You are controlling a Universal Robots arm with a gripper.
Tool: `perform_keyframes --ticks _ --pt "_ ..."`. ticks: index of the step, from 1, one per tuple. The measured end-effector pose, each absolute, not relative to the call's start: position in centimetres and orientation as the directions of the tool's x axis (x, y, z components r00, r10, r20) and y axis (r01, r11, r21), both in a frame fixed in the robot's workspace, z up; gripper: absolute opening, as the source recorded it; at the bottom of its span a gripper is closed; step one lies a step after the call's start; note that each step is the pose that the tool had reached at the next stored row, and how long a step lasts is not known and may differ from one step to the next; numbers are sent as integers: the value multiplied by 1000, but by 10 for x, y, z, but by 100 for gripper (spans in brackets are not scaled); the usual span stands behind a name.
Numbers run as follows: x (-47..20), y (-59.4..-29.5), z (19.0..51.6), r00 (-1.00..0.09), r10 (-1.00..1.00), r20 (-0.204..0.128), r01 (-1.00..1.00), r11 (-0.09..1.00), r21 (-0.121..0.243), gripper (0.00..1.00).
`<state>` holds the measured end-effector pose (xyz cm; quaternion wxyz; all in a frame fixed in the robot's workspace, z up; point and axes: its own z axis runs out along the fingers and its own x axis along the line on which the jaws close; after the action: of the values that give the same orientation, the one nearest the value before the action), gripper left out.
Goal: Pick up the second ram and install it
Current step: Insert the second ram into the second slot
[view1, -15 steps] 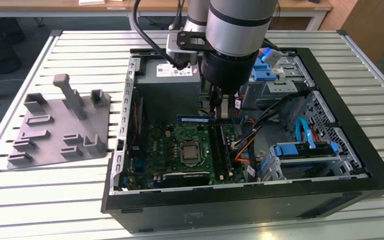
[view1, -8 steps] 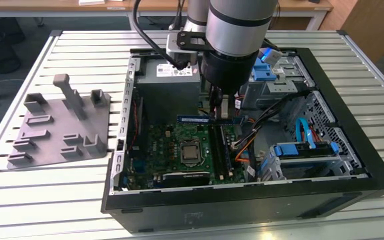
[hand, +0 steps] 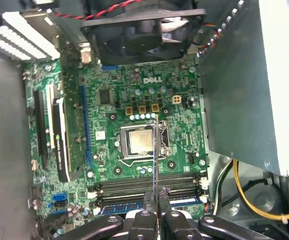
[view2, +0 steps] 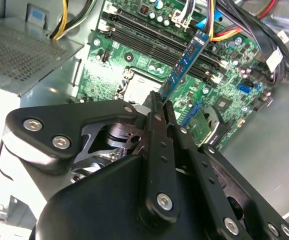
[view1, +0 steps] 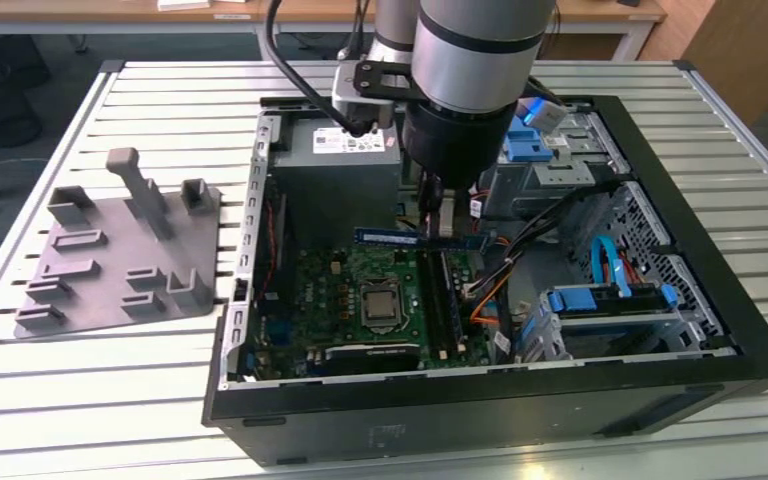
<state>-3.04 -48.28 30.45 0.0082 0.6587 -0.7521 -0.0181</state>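
My gripper (view1: 435, 230) is shut on the second ram (view1: 387, 237), a slim blue-green stick held level inside the open computer case, above the green motherboard (view1: 337, 285). In the second wrist view the second ram (view2: 187, 60) juts out from between the black fingers (view2: 157, 107), crossing over the long black memory slots (view2: 149, 35) at an angle. In the first wrist view it shows edge-on as a thin line (hand: 155, 150) over the processor socket (hand: 137, 141), gripper (hand: 155, 197) closed on it. A blue stick (hand: 122, 207) seems to sit in the slot nearest the gripper.
The grey power supply (view1: 337, 180) stands close beside the gripper. Bundled cables (view1: 531, 240) and blue-tabbed drive cages (view1: 604, 300) crowd the exterior view's right. A black fan (hand: 139, 30) borders the board. A grey fixture plate (view1: 117, 250) lies on the slatted table at the exterior view's left.
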Motion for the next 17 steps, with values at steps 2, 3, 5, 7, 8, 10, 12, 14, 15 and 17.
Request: perform_keyframes --ticks 2,3,5,7,8,10,12,14,15,17 --pt "-30 -483 304 -169 -986 -11 -985 168 38 14" --pt "-30 -483 304 -186 -982 -11 -982 186 38 14" --pt "-30 -483 304 -222 -975 -11 -975 221 38 14" --pt "-30 -483 304 -258 -966 -11 -966 257 38 14" --pt "-30 -483 304 -275 -961 -11 -961 275 38 14" --pt "-30 -483 304 -310 -951 -11 -950 309 38 14" --pt "-30 -483 304 -344 -939 -11 -939 343 38 14" --pt "-30 -483 304 -377 -926 -11 -926 377 38 14" --pt "-30 -483 303 -392 -920 -11 -919 392 38 14" --pt "-30 -483 303 -420 -907 -11 -907 419 38 14"
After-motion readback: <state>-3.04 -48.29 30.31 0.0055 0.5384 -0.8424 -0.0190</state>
